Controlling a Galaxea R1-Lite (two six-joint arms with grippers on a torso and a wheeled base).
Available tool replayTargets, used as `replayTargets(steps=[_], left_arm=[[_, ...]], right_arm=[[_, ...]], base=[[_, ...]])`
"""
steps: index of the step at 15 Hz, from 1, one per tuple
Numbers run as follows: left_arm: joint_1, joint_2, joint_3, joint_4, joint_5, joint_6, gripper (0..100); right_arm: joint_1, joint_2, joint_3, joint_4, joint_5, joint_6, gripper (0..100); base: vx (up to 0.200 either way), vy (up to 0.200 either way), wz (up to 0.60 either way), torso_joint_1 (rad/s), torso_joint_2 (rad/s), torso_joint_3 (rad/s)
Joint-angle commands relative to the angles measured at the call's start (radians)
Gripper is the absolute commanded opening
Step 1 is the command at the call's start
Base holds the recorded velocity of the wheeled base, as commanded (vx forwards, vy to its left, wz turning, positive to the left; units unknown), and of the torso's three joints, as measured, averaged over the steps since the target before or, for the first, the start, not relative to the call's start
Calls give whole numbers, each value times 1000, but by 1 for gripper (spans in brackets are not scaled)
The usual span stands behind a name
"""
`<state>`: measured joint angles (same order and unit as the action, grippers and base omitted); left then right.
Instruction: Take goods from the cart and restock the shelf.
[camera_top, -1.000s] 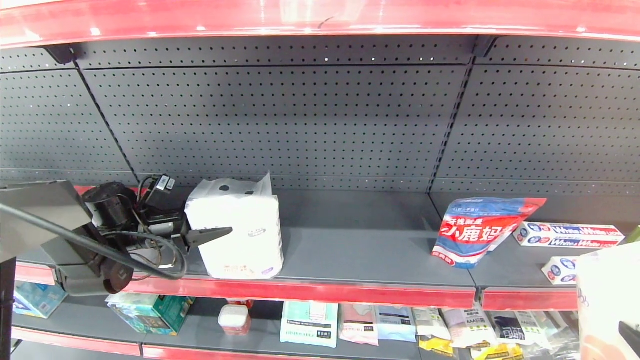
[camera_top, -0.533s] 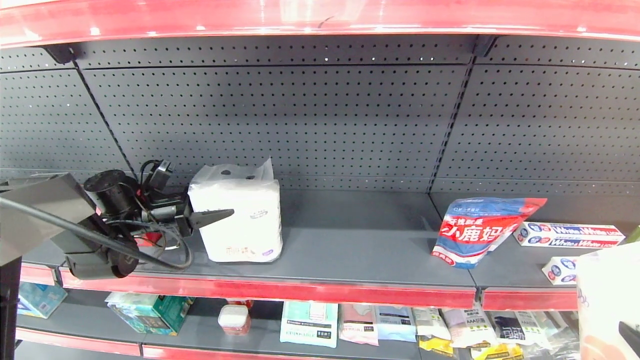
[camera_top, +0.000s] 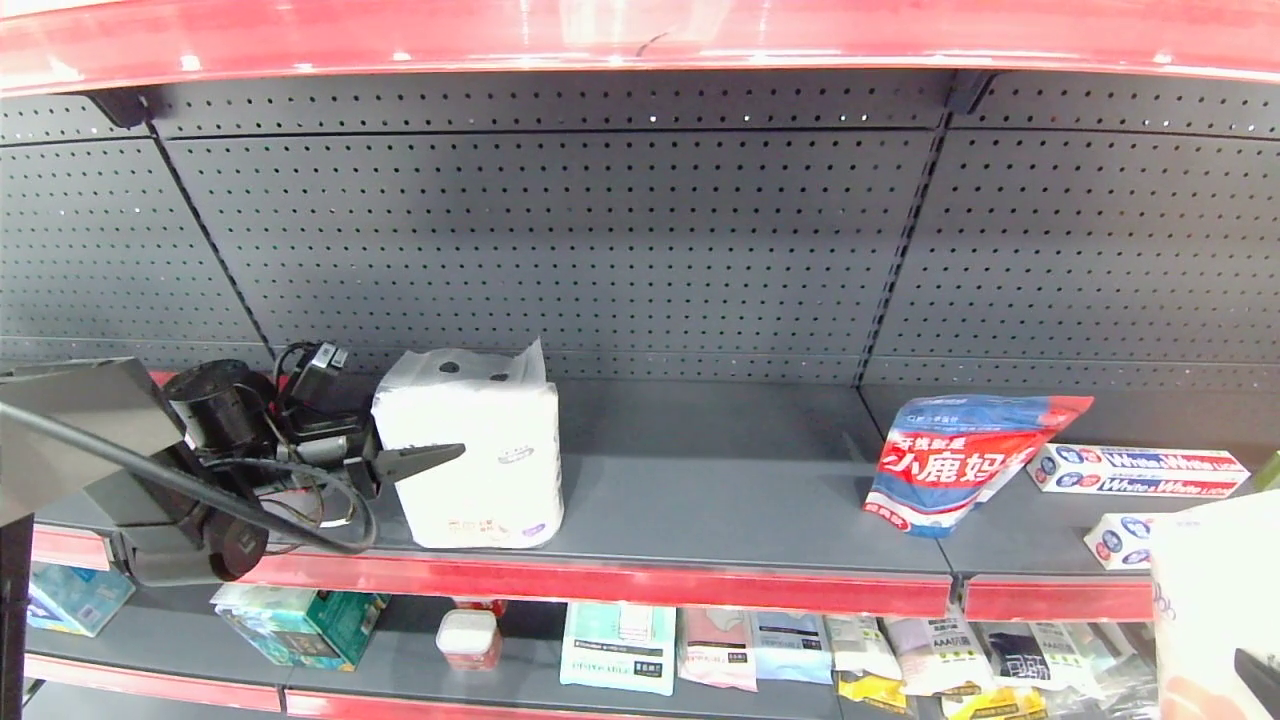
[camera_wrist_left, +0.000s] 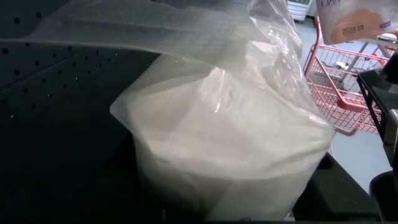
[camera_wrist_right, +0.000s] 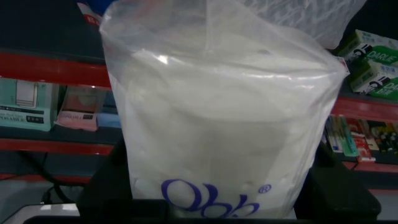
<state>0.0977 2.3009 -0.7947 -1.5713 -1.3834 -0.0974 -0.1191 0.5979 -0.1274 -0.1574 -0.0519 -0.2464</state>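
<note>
Shelf (camera_top: 720, 490) bears left pincer's (camera_top: 447, 452) tissue pack (camera_top: 490, 480) — wrist view adds cart (camera_wrist_left: 348, 87).

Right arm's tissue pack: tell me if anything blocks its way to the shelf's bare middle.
Nothing visible does. The held pack is low at right; the pouch and boxes stand on the shelf beside that bare middle.

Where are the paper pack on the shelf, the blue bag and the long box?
paper pack (camera_top: 500, 435), head view, its front face.
blue bag (camera_top: 948, 466), head view, its red label.
long box (camera_top: 1140, 472), head view, its front side.
</note>
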Motion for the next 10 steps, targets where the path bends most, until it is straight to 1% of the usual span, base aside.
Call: replayTargets(steps=[1,7,8,10], left_arm=[[1,-1,12,0,0,2,0],[13,2,11,0,-14,4,0],[14,8,-3,0,-37,2,0],[13,20,-41,0,-37,-10,0]], right_arm=[[-1,0,2,-1,0,-1,0],[-1,2,3,-1,0,-1,0],[-1,2,5,1,0,-1,0],[-1,0,12,-1,0,-1,0]], base=[[0,0,0,0,0,0],[0,0,0,0,0,0],[0,0,0,0,0,0],[0,0,0,0,0,0]])
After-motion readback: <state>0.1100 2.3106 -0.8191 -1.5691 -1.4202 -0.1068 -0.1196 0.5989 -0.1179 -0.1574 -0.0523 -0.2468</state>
